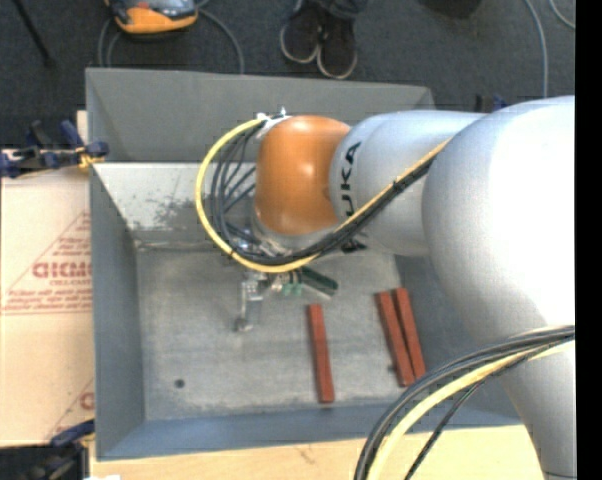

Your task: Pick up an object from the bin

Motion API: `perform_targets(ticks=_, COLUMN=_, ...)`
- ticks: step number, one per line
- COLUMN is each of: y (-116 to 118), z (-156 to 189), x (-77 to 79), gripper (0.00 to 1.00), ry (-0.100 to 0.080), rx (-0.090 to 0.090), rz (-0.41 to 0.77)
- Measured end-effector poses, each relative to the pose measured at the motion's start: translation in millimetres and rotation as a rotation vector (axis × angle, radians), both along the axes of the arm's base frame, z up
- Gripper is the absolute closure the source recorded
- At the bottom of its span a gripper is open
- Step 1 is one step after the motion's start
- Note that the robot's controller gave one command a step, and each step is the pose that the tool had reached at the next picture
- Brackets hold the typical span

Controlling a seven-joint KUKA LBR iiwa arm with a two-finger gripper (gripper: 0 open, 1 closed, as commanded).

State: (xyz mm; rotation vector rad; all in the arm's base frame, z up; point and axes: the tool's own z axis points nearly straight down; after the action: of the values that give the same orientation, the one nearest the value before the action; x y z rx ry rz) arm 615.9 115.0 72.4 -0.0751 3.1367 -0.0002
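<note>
Near the middle of the bin (181,343), the end effector (248,308) hangs low; can't tell if it's open or closed. A single red stick (321,353) lies flat at its 4 o'clock. Looks light and stiff, I'd pinch it mid-length across the width.

Hand (249,308) over bin floor (181,343), red-brown stick (321,353) near, stick pair (400,334) further right

the left half of the bin floor (181,308) is open down to the near wall. right of centre lie a single red-brown stick (321,353) and, apart, a pair of red-brown sticks (399,335) side by side — a clear lane between them. the arm (461,198) overhangs the back.
</note>
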Motion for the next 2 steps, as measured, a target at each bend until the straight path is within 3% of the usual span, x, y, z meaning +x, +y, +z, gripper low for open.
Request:
perform_targets(ticks=1, y=-8, z=0, x=9.6, gripper=0.00, ry=-0.002, rx=0.002, rz=-0.067)
perform_targets(ticks=2, y=-21, z=-1, x=8.7, gripper=0.00, ry=0.001, rx=0.002, rz=-0.191)
